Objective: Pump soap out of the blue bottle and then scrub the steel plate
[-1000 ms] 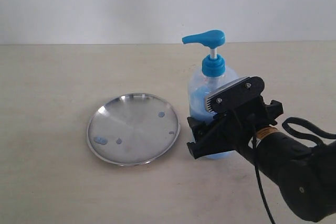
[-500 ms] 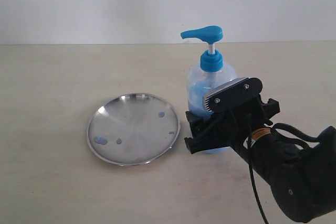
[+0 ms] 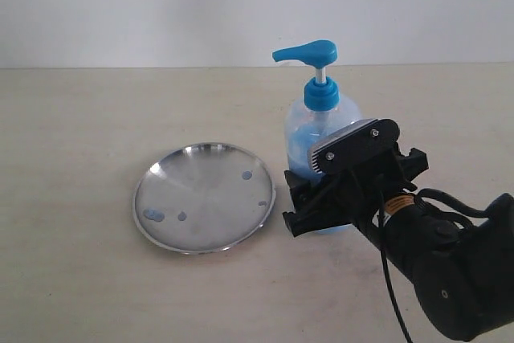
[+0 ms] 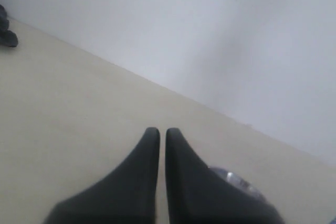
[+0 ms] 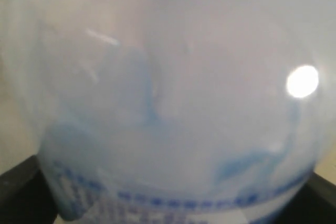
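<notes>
The blue bottle [image 3: 320, 122] stands upright on the table just right of the steel plate [image 3: 201, 186], its blue pump head [image 3: 307, 53] pointing left over the plate's side. My right gripper [image 3: 325, 178] is shut on the bottle's lower body, one finger on each side. In the right wrist view the bottle [image 5: 168, 93] fills the frame, with black fingers [image 5: 18, 187] at its edges. Small blue soap drops [image 3: 152, 215] dot the plate. My left gripper [image 4: 163, 132] is shut and holds nothing, and a sliver of the plate [image 4: 236, 181] shows beside it.
The beige table [image 3: 80, 118] runs back to a white wall [image 3: 161, 6]. A dark object [image 4: 5, 30] sits at the table's far edge in the left wrist view. The right arm's black body and cable [image 3: 450, 271] fill the front right.
The bottle and my right gripper have shifted slightly left toward the plate together. The plate has not moved.
</notes>
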Robot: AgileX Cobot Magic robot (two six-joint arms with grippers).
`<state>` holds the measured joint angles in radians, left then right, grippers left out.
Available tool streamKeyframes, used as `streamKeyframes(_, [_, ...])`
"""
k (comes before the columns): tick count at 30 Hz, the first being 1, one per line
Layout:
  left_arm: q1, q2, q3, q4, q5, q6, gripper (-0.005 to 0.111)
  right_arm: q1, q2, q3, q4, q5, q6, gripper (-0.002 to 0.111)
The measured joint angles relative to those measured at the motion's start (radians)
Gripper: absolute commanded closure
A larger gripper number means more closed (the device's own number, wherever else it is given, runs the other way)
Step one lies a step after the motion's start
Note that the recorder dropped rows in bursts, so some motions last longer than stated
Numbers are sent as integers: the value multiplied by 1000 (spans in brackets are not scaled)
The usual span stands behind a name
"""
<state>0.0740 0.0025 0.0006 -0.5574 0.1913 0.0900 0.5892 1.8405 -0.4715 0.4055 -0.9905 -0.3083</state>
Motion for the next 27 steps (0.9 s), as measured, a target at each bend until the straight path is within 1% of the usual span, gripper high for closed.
streamKeyframes(4, [0,0,0,-59,-23,0,103,0,0,-28,7,29,-25,108])
streamKeyframes(12, [0,0,0,-71,-64,-2,103,0,2,-143,10,128,-137,108])
streamKeyframes(20, [0,6,0,-71,-77,-2,103,0,2,-152,83,149,-171,108])
streamKeyframes(27, [0,50,0,-71,-79,-2,103,0,2,-152,85,158,-175,108])
